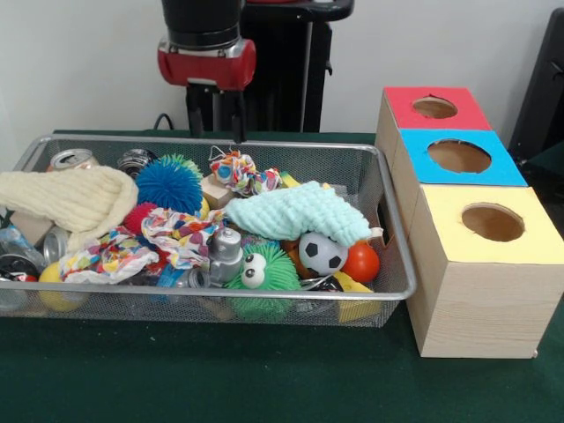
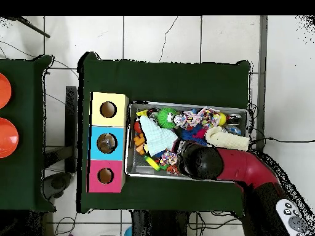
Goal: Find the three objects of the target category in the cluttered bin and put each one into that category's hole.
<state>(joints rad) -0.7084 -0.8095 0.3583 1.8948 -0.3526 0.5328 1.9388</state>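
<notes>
The wire mesh bin [image 1: 398, 264] is full of clutter; it also shows in the overhead view [image 2: 247, 123]. My gripper [image 1: 215, 132] hangs just above the bin's far rim, left of centre, its two thin black fingers apart and empty. In the overhead view the red arm [image 2: 246, 166] covers the gripper. A crumpled clear plastic piece with blue marks [image 1: 12, 241], likely a crushed bottle, lies at the bin's left end. Another clear bottle shows near the bin's front, left of centre. The red-topped box's round hole [image 1: 434, 107] is the farthest of the three, right of the bin, and shows in the overhead view [image 2: 105, 176].
Blue-topped [image 1: 459, 156] and yellow-topped [image 1: 492, 222] box holes sit nearer the camera. The bin holds a cream cloth [image 1: 66, 201], a mint cloth [image 1: 295, 213], a blue spiky ball [image 1: 169, 183], a green spiky ball [image 1: 264, 273], a small football [image 1: 322, 254] and cans [image 1: 72, 159].
</notes>
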